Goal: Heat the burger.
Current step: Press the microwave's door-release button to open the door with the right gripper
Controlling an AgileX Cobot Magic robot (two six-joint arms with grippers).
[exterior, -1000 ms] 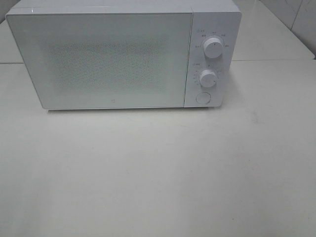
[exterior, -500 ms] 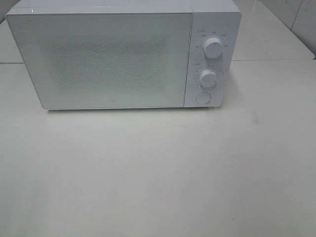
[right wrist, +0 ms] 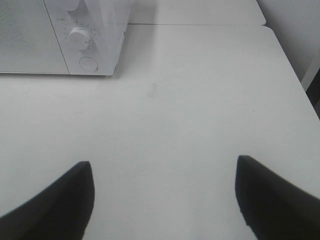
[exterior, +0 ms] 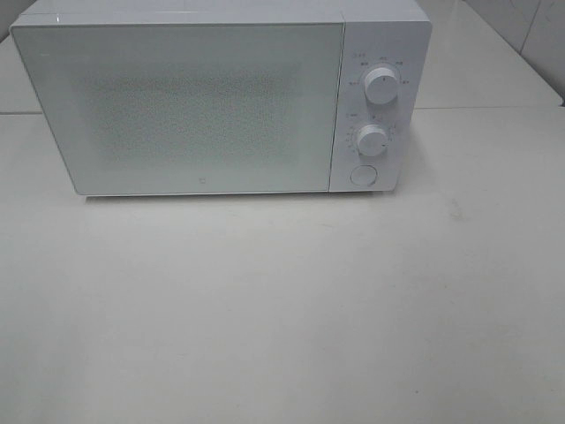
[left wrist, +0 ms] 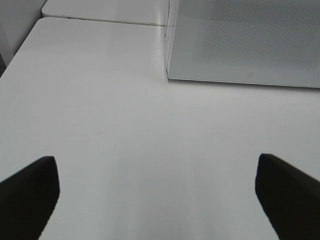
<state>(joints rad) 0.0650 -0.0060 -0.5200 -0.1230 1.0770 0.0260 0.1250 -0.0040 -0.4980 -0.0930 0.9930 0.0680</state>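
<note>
Plainly, left gripper (left wrist: pixel 156 170) and right gripper (right wrist: pixel 163 170) gape wide (each empty) above the white table (left wrist: pixel 110 110).

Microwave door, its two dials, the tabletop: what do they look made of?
White microwave door: probably glass over perforated metal mesh; smooth glossy face, fine dotted screen behind it. Round white upper dial and lower dial: likely moulded plastic, satin sheen. White tabletop: smooth and faintly glossy with soft reflections, maybe laminate or coated board; cannot tell which.
</note>
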